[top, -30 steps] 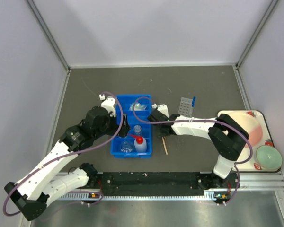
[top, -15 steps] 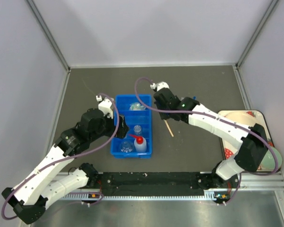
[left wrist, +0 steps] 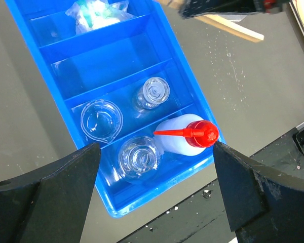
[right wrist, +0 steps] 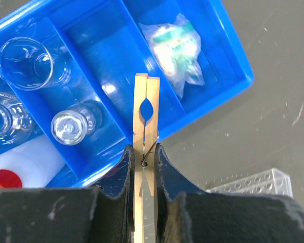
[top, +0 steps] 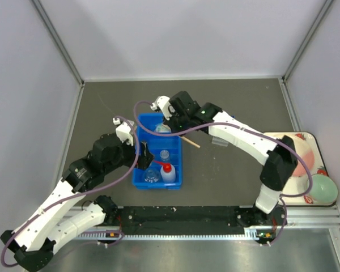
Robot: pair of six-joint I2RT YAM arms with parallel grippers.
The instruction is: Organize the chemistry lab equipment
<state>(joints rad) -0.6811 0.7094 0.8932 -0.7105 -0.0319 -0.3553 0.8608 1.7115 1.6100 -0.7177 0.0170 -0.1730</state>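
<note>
Mostly sorted: small-items packet (right wrist: 175,55), beaker (left wrist: 101,119), flasks (left wrist: 138,158) and squeeze bottle (left wrist: 185,139) sat in the blue bin (left wrist: 184,76). Right gripper (right wrist: 143,152) pinched the wooden clamp (right wrist: 145,116) above the bin's rim, undelivered. Left gripper (left wrist: 156,147) hung spread over the bottle end. Tube rack (right wrist: 253,185) lay outside on the table (top: 232,181), beneath the right arm (top: 243,141).

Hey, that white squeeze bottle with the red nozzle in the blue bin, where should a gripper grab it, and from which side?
Probably grip the white squeeze bottle by its body, just below the red cap, coming from above. The thin nozzle tapers toward the neighbouring flask, a poor hold, and the blue bin walls block a side approach.
</note>
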